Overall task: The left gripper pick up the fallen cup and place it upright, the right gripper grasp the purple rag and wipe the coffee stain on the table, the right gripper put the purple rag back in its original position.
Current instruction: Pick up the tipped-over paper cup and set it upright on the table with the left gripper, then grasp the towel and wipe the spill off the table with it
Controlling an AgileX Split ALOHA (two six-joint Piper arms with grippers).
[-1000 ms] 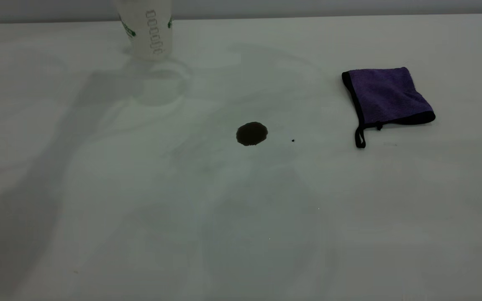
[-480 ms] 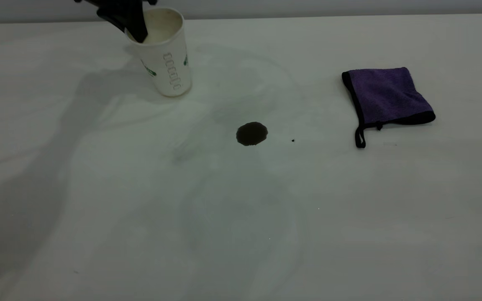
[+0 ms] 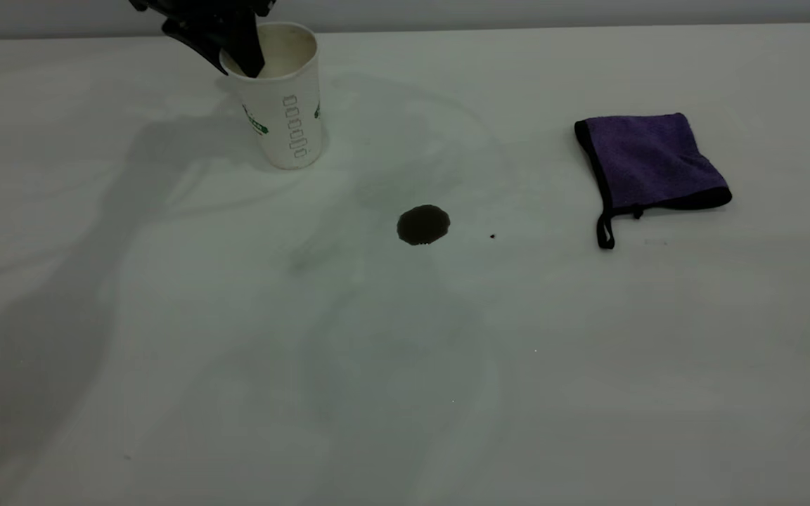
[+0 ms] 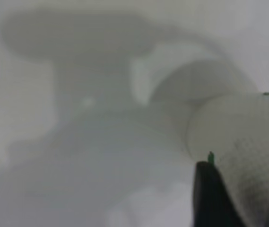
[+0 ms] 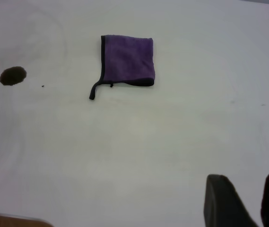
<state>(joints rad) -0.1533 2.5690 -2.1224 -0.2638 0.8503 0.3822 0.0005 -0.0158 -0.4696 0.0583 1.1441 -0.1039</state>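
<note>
A: Where's the white ribbed paper cup (image 3: pixel 282 105)?
B: Upright at the white table's (image 3: pixel 405 365) far left; the left gripper (image 3: pixel 233 53) is opening around its rim, one finger inside.
A: And the square purple microfibre rag (image 3: pixel 647 165)?
B: Flat, right of the round dark brown coffee stain (image 3: pixel 423 225). The right gripper (image 5: pixel 245 201) hangs parted, well apart.

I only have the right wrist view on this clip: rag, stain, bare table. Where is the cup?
Observer: The cup stands mouth up at the table's far left, beyond the coffee stain.
Operator: Has the left arm let go?
Observer: Yes. The left gripper is opening around the rim, one finger inside the mouth.
Operator: Anything touching the purple rag?
Observer: Nothing. The purple rag lies flat at the table's right, loop tab toward the camera; the right gripper hangs clear of it, open.
</note>
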